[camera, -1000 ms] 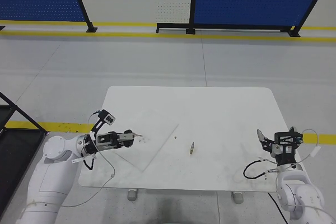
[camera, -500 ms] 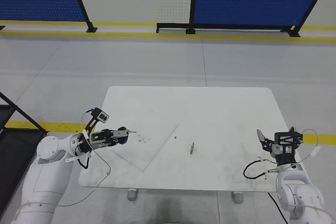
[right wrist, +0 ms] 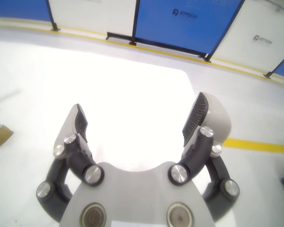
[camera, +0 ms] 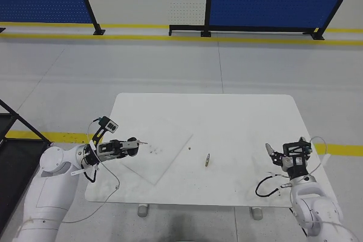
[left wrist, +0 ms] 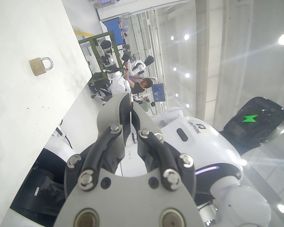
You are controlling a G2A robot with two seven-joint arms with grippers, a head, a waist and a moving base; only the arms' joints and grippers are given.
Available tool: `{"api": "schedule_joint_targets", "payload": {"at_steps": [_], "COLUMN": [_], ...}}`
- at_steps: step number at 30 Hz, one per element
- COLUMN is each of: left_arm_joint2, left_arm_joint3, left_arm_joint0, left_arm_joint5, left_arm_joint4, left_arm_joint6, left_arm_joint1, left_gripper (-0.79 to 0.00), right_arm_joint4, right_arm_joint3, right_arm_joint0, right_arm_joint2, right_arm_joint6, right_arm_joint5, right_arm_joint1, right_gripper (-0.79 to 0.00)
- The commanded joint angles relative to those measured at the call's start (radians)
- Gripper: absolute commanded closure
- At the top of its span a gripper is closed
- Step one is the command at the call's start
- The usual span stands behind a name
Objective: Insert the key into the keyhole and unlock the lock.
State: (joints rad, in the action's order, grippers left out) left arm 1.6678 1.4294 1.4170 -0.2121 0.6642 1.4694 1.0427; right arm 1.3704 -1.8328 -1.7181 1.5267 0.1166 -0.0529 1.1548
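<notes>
Key (left wrist: 131, 117) pinched at the near left, lock (camera: 207, 159) lying mid-table.
The left gripper (left wrist: 130, 102) is clenched on the key, which is edge-on and barely a sliver between the pads. The right gripper (right wrist: 142, 116) gapes, holding nothing, over the table's (camera: 242, 121) near right edge. Farther in, the lock's shackle is partly cut off in the right wrist view.

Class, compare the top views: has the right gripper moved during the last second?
Yes. The right gripper has shifted inward from the table's right edge, toward the padlock.
</notes>
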Motion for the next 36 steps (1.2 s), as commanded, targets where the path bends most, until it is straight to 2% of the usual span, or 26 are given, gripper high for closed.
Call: {"api": "schedule_joint_targets", "payload": {"at_steps": [1, 7, 11, 20, 30, 36], "left_arm_joint2": [0.000, 0.000, 0.000, 0.000, 0.000, 0.000], "left_arm_joint3": [0.000, 0.000, 0.000, 0.000, 0.000, 0.000], "left_arm_joint0": [0.000, 0.000, 0.000, 0.000, 0.000, 0.000], "left_arm_joint5": [0.000, 0.000, 0.000, 0.000, 0.000, 0.000], "left_arm_joint4": [0.000, 0.000, 0.000, 0.000, 0.000, 0.000], "left_arm_joint6": [0.000, 0.000, 0.000, 0.000, 0.000, 0.000], "left_arm_joint1": [0.000, 0.000, 0.000, 0.000, 0.000, 0.000], "left_gripper": [0.000, 0.000, 0.000, 0.000, 0.000, 0.000], "right_arm_joint4": [0.019, 0.059, 0.014, -0.149, -0.233, -0.268], "right_arm_joint3": [-0.010, -0.043, -0.068, -0.094, -0.009, 0.043], "right_arm_joint0": [0.002, 0.019, 0.060, 0.227, 0.421, 0.528], "right_arm_joint2": [-0.020, -0.086, -0.125, -0.209, -0.352, -0.453], "right_arm_joint6": [0.027, 0.122, 0.236, 0.668, 0.978, 1.088], "right_arm_joint5": [-0.004, -0.004, -0.026, -0.037, 0.033, 0.130], "right_arm_joint1": [0.001, 0.007, 0.013, 0.028, 0.054, 0.079], "right_gripper": [-0.785, -0.785, -0.785, -0.785, -0.785, -0.785]}}
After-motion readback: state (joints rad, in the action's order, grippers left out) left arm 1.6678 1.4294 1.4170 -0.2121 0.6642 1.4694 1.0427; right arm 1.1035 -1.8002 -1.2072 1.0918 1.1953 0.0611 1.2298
